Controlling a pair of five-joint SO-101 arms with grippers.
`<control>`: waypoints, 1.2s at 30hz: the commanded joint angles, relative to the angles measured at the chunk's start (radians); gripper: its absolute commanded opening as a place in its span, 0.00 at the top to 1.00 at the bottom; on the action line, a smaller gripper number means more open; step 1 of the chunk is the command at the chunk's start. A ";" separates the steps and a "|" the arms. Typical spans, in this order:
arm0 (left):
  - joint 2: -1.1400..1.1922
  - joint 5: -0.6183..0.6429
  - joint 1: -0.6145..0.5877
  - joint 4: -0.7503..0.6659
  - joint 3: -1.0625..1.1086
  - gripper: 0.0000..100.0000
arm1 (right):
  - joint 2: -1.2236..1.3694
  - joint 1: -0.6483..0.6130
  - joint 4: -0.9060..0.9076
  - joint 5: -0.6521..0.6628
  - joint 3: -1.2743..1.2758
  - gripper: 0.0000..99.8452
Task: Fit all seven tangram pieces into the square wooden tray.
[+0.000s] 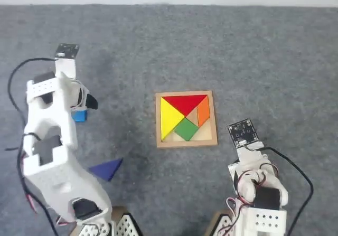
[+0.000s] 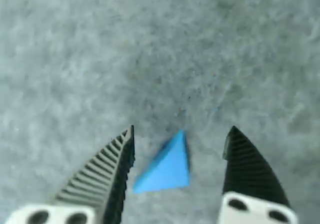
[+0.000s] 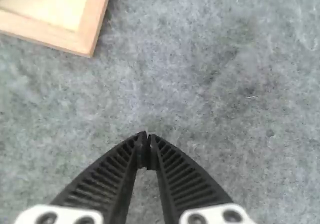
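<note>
I've got my left hand (image 2: 182,130) low over the grey table (image 1: 264,62), well off to the left of the tray, and it's released: the two fingers are spread wide with a light blue triangle (image 2: 167,166) lying flat on the table between them, nearer one finger than the other, and I can't tell if it touches. Over to the square wooden tray (image 1: 186,143) in the middle of the table: four pieces sit in it, a red triangle (image 1: 185,104) along the far edge, a yellow triangle (image 1: 169,117) down the left side, a green square (image 1: 185,129) turned on its corner at the near middle, and an orange parallelogram (image 1: 204,111) on the right, with bare wood showing in the near right corner. A dark blue triangle (image 1: 107,168) lies loose on the table, close beside the left arm's base. My right hand (image 3: 147,135) is clenched, ribbed fingers pressed together on nothing, near the tray's corner.
</note>
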 commanded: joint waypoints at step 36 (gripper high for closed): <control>0.071 -0.319 -0.025 0.158 0.010 0.90 | -0.016 -0.002 0.001 0.008 0.017 0.99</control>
